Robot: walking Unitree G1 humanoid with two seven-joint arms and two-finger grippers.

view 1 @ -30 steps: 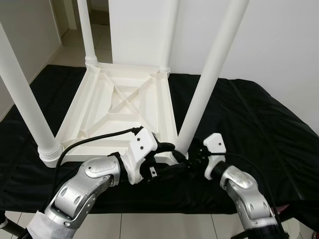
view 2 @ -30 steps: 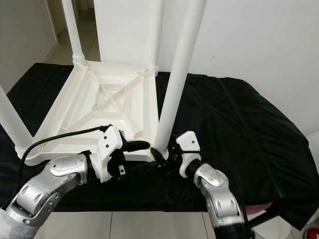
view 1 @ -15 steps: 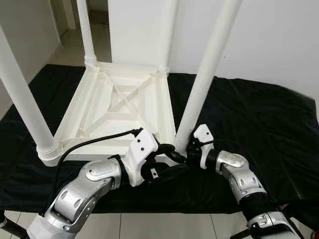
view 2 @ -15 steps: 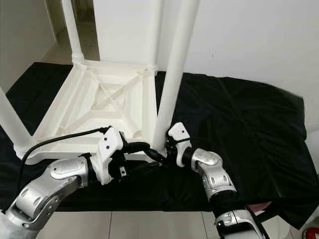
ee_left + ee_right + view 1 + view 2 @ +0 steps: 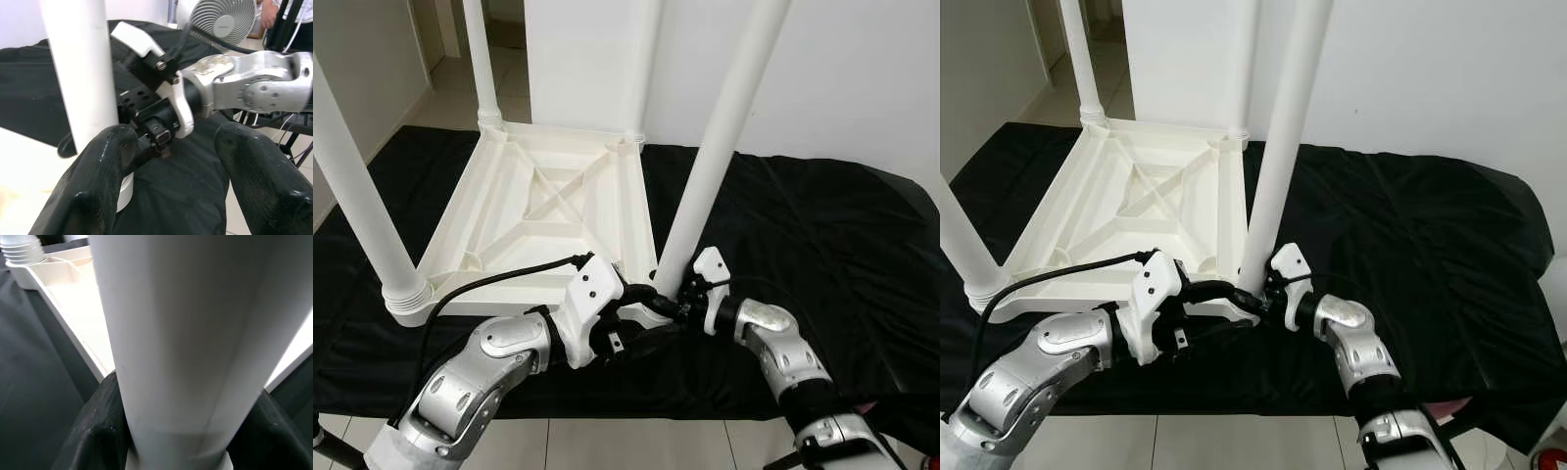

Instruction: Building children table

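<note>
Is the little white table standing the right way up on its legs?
No, the table lies upside down on the black cloth, its legs pointing up, with the right gripper around one leg.

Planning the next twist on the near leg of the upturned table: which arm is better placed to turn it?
Probably the right. The right gripper already has its fingers on both sides of the near leg at its base. The left gripper sits beside the leg, open.

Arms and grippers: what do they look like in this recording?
Both arms are silver metal with rounded joints. Each wrist carries a white plastic housing with screw holes. The left gripper and right gripper have thick glossy black fingers. A black cable loops over the left arm.
</note>
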